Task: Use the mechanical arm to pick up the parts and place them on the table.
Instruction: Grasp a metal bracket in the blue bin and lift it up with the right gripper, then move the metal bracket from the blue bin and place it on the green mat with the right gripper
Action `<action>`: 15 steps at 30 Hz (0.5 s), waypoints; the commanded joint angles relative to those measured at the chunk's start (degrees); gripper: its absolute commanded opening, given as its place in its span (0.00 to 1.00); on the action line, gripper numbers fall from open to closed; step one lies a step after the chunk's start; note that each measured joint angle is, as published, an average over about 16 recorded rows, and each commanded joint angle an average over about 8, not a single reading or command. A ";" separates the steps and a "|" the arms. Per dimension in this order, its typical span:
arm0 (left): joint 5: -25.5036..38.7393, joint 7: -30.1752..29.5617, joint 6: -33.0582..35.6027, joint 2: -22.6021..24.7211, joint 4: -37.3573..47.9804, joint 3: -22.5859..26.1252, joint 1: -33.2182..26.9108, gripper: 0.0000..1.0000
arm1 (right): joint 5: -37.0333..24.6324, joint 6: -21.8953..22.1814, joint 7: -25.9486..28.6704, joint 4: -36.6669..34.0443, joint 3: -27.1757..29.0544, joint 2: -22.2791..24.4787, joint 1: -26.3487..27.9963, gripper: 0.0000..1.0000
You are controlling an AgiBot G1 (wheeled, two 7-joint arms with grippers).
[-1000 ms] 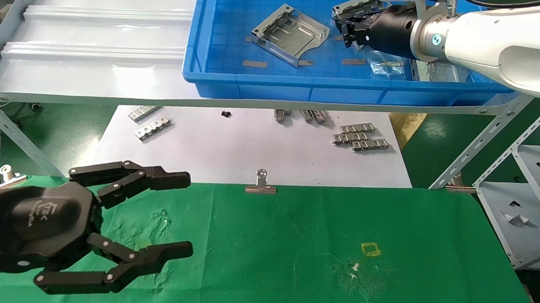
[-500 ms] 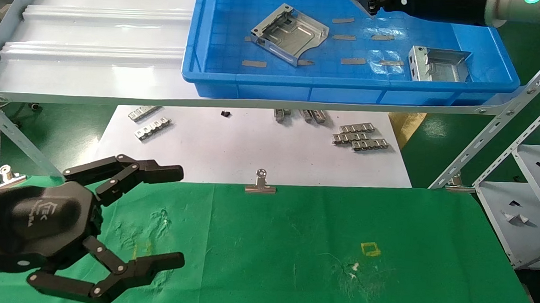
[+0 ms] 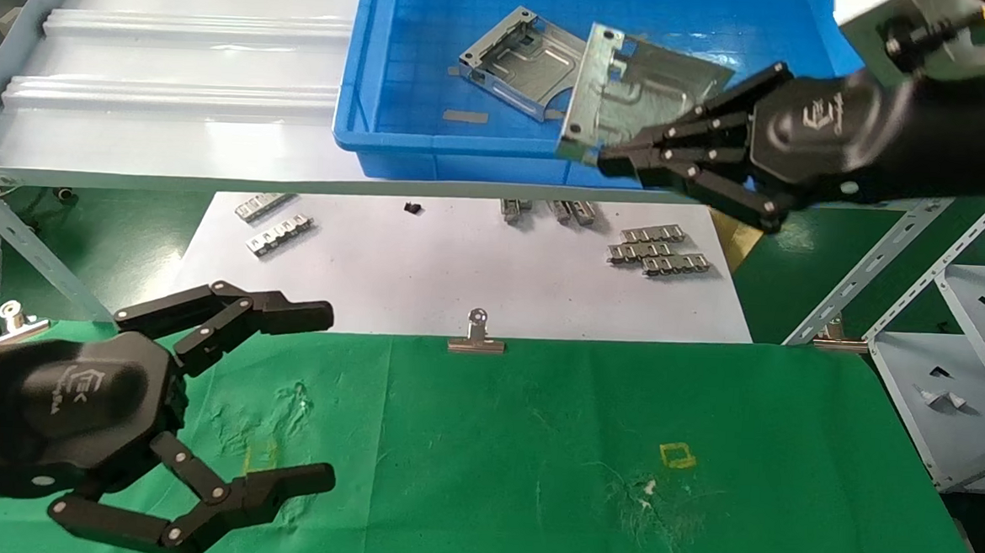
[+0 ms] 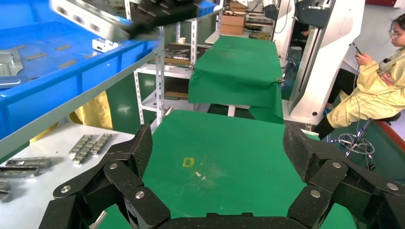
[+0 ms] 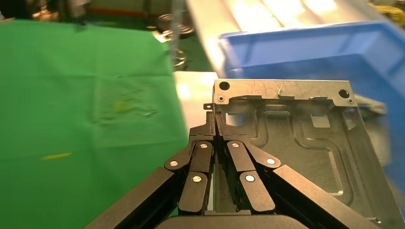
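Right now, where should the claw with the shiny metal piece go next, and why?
Probably toward the green table and down. The right claw is shut on a silver part, held in the air above the blue tray's front wall. The left claw hangs open, holding nothing.

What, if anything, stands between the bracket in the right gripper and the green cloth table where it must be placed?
Nothing visible blocks the way. The right gripper holds the bracket in the air above the blue tray's front wall. The green table lies bare around its yellow mark. The left gripper hangs open over the table's far left side.
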 commanded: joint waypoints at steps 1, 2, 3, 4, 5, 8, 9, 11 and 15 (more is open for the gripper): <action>0.00 0.00 0.00 0.00 0.00 0.00 0.00 1.00 | 3.76 -1.00 1.44 5.96 -2.04 3.12 -2.06 0.00; 0.00 0.00 0.00 0.00 0.00 0.01 0.00 1.00 | 5.85 -0.92 1.87 9.04 -3.74 5.22 -3.21 0.00; -0.01 0.00 0.00 0.00 0.00 0.01 0.00 1.00 | 7.70 -0.82 2.11 11.86 -5.45 7.25 -4.28 0.00; -0.01 0.01 0.00 0.00 0.00 0.01 0.00 1.00 | 9.23 -0.71 2.15 14.19 -7.06 9.04 -5.20 0.00; -0.01 0.01 -0.01 0.00 0.00 0.01 0.00 1.00 | 10.42 -0.59 2.01 16.10 -8.69 10.68 -6.03 0.00; -0.01 0.01 -0.01 -0.01 0.00 0.02 0.00 1.00 | 11.88 -0.25 0.69 19.25 -13.29 13.87 -7.81 0.00; -0.01 0.01 -0.01 -0.01 0.00 0.02 0.00 1.00 | 11.81 -0.16 0.04 19.58 -14.79 14.37 -8.33 0.00; -0.02 0.01 -0.01 -0.01 0.00 0.02 -0.01 1.00 | 10.99 0.01 -1.68 19.33 -17.65 14.49 -9.17 0.00; -0.02 0.02 -0.01 -0.01 0.00 0.03 -0.01 1.00 | 7.56 0.36 -6.64 15.84 -23.19 12.18 -10.70 0.00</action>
